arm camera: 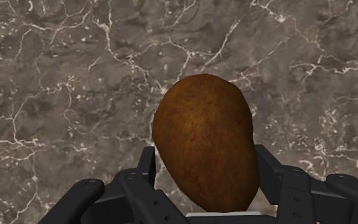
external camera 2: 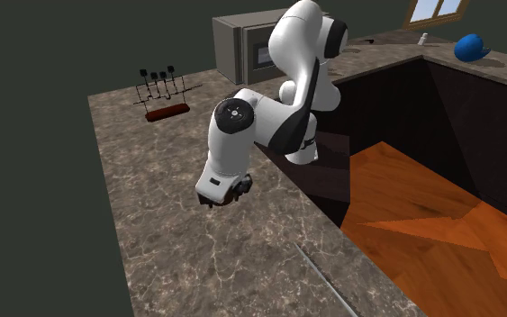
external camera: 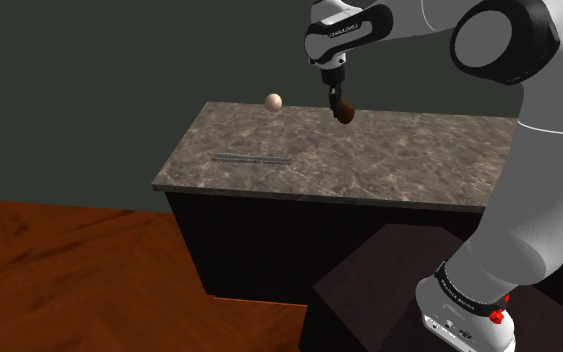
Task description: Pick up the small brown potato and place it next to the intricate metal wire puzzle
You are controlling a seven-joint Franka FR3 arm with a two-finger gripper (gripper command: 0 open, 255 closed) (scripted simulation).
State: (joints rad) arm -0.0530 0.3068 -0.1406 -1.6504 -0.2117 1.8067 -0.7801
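Your all-black two-finger gripper (external camera: 340, 103) has its fingers (arm camera: 147, 163) closed part-way, clasping the small brown oval potato (arm camera: 206, 149) on both sides. In the upper middle of the shoulder view, you see that potato hanging just above the brown marbled stone counter (external camera: 389, 160). The black wire puzzle on its reddish-brown base (external camera 2: 159, 94) stands at the second exterior view's upper left, well apart from the gripper.

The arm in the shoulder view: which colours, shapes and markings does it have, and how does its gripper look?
The arm has smooth, rounded white shells and dark joints. Near its base, a dark ring carries lettering too small to read, with a red spot beside it. The gripper is all black, with two narrow fingers and small white lettering on its body.
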